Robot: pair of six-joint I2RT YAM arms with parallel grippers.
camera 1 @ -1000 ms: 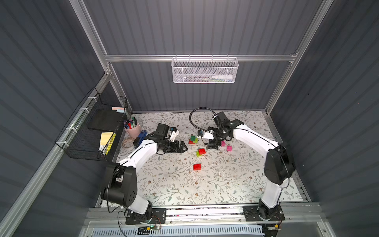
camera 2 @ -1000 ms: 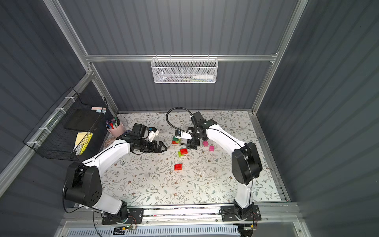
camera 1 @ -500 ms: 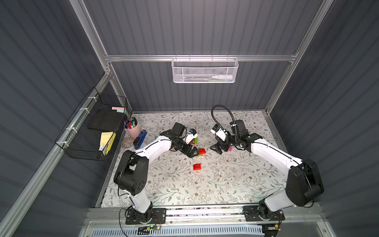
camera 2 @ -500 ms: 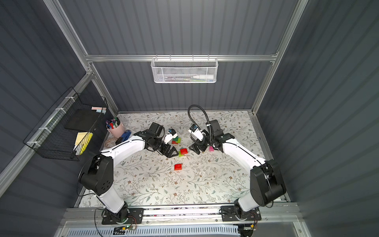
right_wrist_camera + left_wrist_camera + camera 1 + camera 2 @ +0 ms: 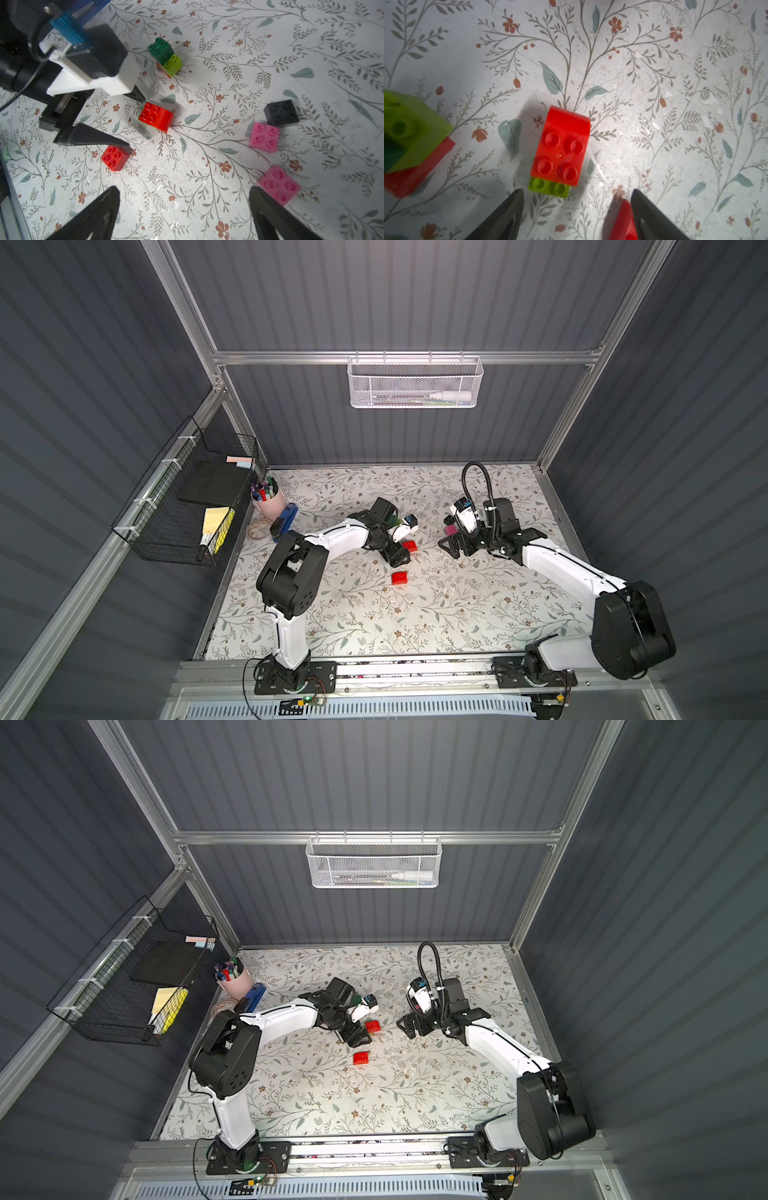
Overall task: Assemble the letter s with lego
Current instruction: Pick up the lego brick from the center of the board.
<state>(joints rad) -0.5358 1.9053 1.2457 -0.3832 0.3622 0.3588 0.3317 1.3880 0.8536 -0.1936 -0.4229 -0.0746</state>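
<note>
A curved red lego brick (image 5: 560,145) sits on a lime green one (image 5: 548,188), just ahead of my open left gripper (image 5: 576,192). The pair lies off its fingertips, not between the jaws. A square red brick (image 5: 114,158) lies by one left finger (image 5: 99,138); both red bricks (image 5: 409,546) (image 5: 400,577) show in the top views. A dark green, lime and red stack (image 5: 166,56) stands behind. My right gripper (image 5: 182,188) is open and empty over bare mat, with a pink brick (image 5: 278,187) beside one finger.
A second pink brick (image 5: 264,137) and a black brick (image 5: 281,113) lie close together by the right gripper. A pink pen cup (image 5: 268,499), a blue stapler (image 5: 284,518) and a tape roll (image 5: 258,529) stand at the mat's left edge.
My left arm has swung right to the curved red brick and its jaws have narrowed a little. My right arm has pulled back to the right, away from the bricks.
</note>
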